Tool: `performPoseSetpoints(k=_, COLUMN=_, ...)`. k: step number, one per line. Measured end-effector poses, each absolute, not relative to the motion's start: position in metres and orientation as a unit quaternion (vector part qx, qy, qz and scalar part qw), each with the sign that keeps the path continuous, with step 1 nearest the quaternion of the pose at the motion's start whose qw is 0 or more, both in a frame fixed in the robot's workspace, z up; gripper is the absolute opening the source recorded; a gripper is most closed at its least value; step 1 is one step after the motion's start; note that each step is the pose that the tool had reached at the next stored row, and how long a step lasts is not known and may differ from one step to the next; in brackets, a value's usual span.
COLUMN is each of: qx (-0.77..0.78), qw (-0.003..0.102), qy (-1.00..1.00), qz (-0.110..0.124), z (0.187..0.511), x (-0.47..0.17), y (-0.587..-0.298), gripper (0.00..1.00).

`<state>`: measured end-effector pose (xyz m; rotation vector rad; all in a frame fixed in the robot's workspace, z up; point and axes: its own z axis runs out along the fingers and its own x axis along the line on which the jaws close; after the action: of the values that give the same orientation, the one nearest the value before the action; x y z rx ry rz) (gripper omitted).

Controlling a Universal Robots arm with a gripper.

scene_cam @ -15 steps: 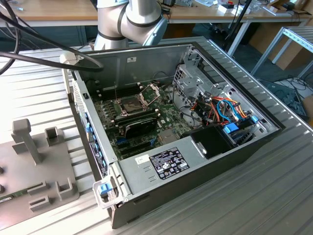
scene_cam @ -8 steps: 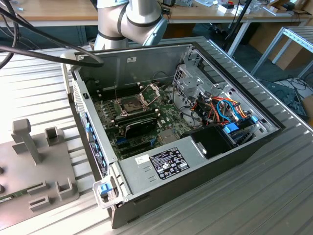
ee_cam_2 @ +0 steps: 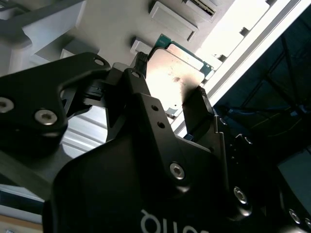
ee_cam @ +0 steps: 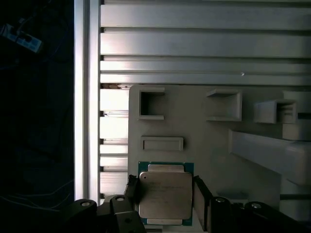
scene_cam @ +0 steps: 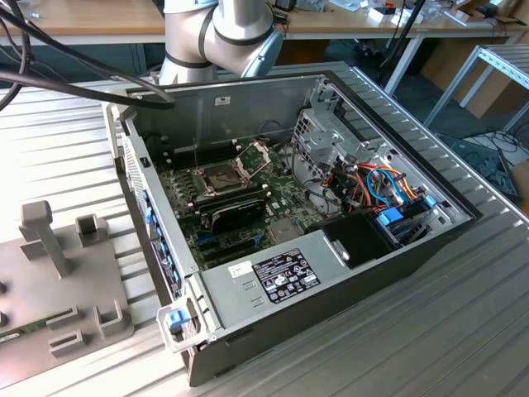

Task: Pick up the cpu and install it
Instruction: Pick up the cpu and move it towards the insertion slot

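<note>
The cpu (ee_cam: 165,194) (ee_cam_2: 175,80) is a small square chip with a dull silver top and a thin green rim. It is over the edge of a grey fixture plate (ee_cam: 209,145). My gripper (ee_cam: 165,190) (ee_cam_2: 171,76) straddles it, its black fingers (ee_cam: 200,194) (ee_cam_2: 199,104) pressed against two opposite edges. The chip is held up clear of the plate. In the exterior view the open computer case (scene_cam: 347,273) holds the motherboard (scene_cam: 281,194). Its socket (scene_cam: 221,176) lies bare, with the metal frame (scene_cam: 254,155) hinged up.
The fixture plate (scene_cam: 50,281) carries raised blocks and an upright post (scene_cam: 45,236) at the exterior view's left. Ribbed aluminium table slats (ee_cam: 204,48) surround it, with the table edge (ee_cam: 86,97) close beside the chip. A drive cage (scene_cam: 326,132) and cables (scene_cam: 380,186) fill the case's right side.
</note>
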<state>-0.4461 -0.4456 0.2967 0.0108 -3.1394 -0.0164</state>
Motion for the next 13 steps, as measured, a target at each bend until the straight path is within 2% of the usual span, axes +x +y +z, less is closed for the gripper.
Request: performPoseSetpoints(k=13, qx=0.003, qw=0.001, qy=-1.000, qz=-0.005, z=0.3045, x=-0.4461, y=-0.4456, gripper=0.55)
